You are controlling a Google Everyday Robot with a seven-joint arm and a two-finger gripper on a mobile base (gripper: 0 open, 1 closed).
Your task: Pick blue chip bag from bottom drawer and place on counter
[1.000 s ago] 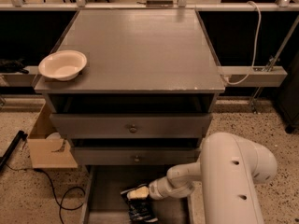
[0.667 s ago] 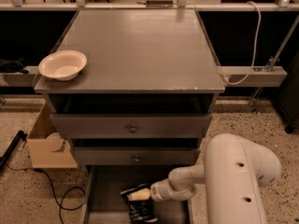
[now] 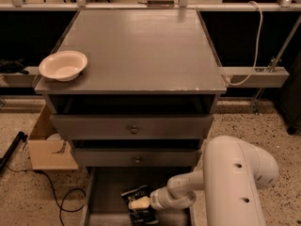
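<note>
Down in the bottom drawer [image 3: 106, 186], the end effector [image 3: 138, 203] sits over the blue chip bag [image 3: 135, 193]; its grip cannot be told

The bottom drawer [image 3: 110, 185] is cut off by the lower picture edge, and its front is not seen. Its right side is partly hidden by the arm [image 3: 235, 182], which is itself cut off below. The blue chip bag [image 3: 134, 193] is partly covered by the end effector [image 3: 140, 203], positioned over it inside the drawer. The bag's lettering cannot be read.
</note>
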